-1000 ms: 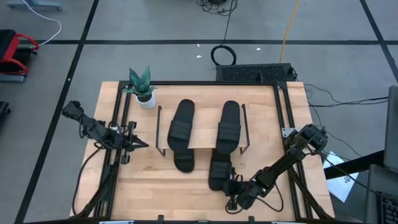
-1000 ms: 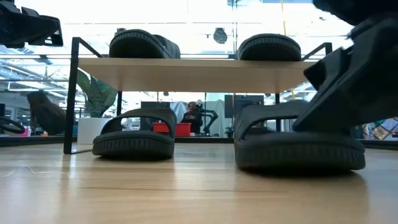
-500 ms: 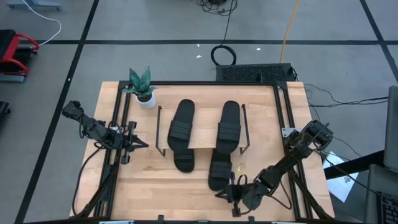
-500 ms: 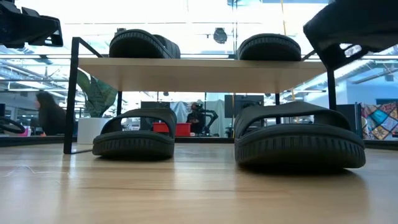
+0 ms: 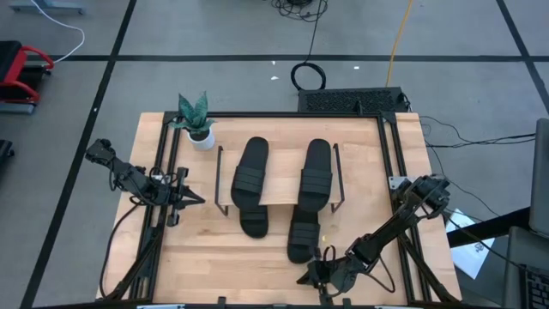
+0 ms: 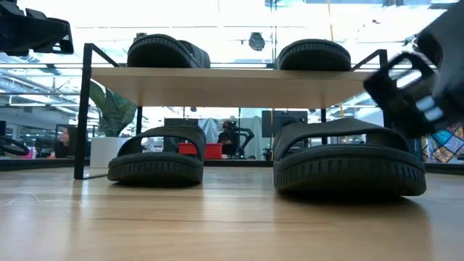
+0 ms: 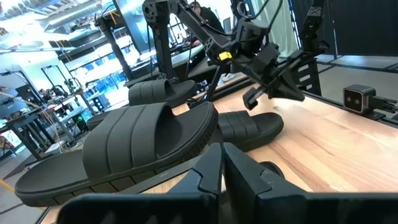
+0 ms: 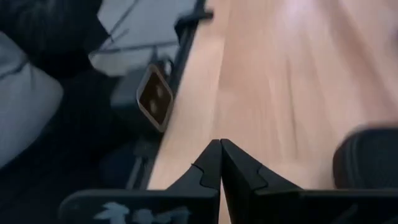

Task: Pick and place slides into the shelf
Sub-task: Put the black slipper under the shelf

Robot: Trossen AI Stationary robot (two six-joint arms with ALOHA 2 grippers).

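Two black slides [image 5: 251, 170] [image 5: 316, 169] lie on the shelf's wood plank [image 5: 276, 190]. Two more stand on the tabletop under it, their near ends sticking out: the left one [image 5: 254, 221] [image 6: 156, 161] and the right one [image 5: 300, 239] [image 6: 348, 163]. My right gripper [image 5: 307, 278] [image 8: 219, 154] is shut and hovers just near-side of the right lower slide, touching nothing. My left gripper [image 5: 197, 201] [image 7: 222, 155] is shut and waits left of the shelf, pointing at it.
A small potted plant [image 5: 197, 124] stands at the shelf's far left corner. Black frame rails [image 5: 163, 172] [image 5: 396, 172] run along both table sides. A small camera box [image 7: 359, 99] sits at the near edge. Bare wood lies in front of the shelf [image 5: 223, 257].
My right gripper has drawn back from the near end of the right lower slide toward the table's near edge. It rose clear of the slide. The slides and my left arm have stayed put.
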